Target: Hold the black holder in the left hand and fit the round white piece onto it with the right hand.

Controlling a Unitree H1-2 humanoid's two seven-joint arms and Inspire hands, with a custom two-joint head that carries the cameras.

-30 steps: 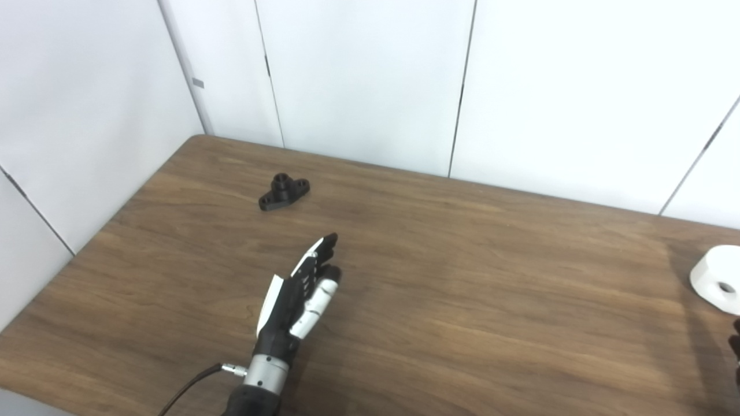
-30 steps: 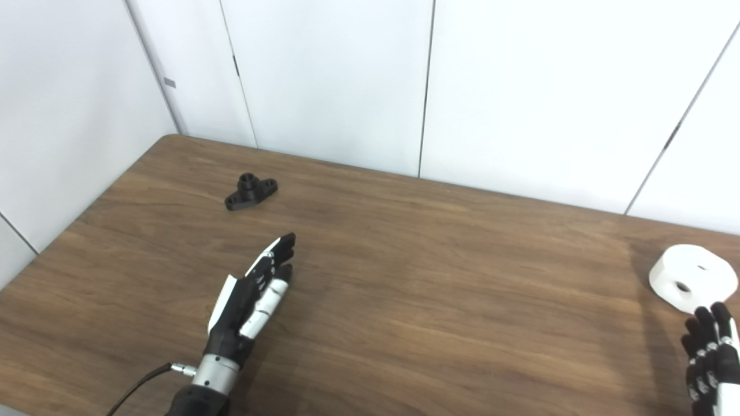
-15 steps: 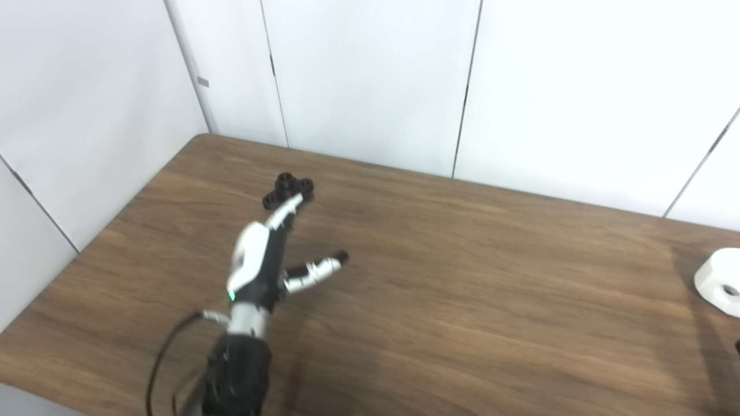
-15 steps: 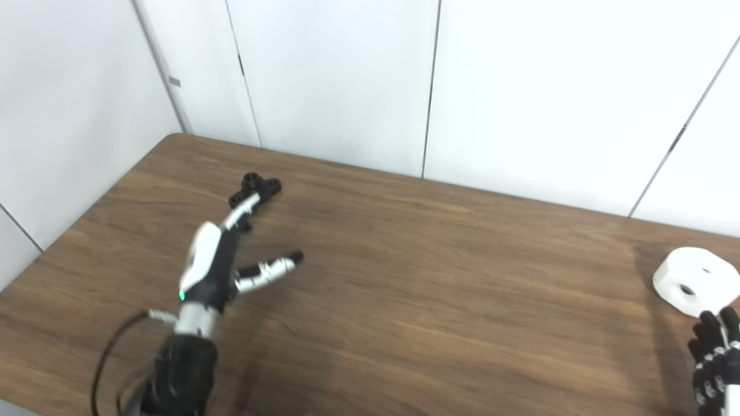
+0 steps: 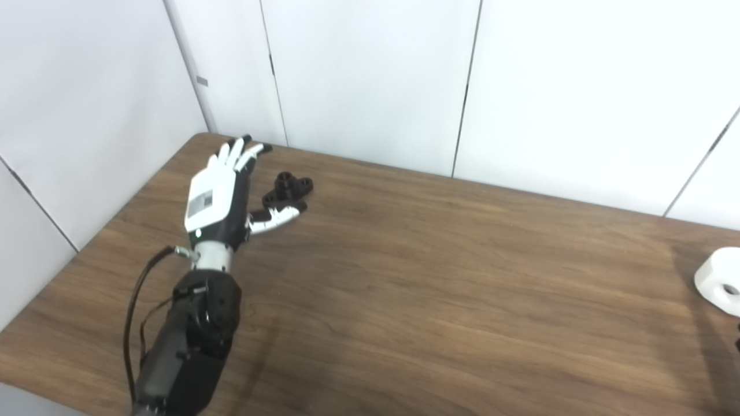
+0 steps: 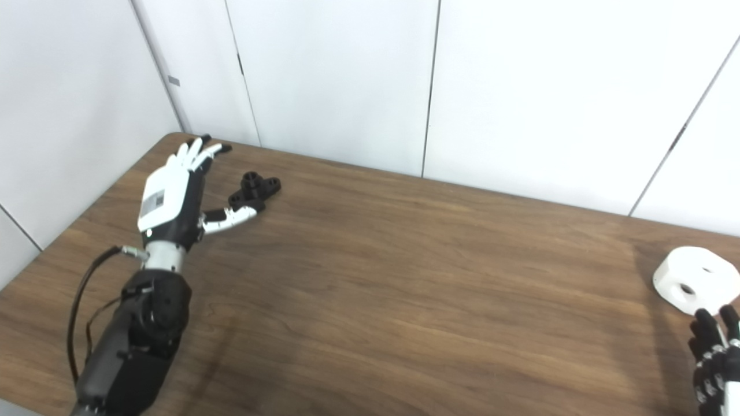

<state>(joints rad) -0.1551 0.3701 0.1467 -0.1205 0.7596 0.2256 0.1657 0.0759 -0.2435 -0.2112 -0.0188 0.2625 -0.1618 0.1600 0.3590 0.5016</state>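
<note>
Fingers (image 5: 238, 151) now beside black holder (image 5: 287, 191)

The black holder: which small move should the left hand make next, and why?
Probably close around the black holder. The left hand is open beside it, thumb by its near end, and the holder lies on the table, not yet gripped.

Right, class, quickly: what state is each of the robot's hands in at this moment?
Left hand: open, fingers spread, holding nothing, beside the black holder.
Right hand: only partly in view, cannot be told.
</note>
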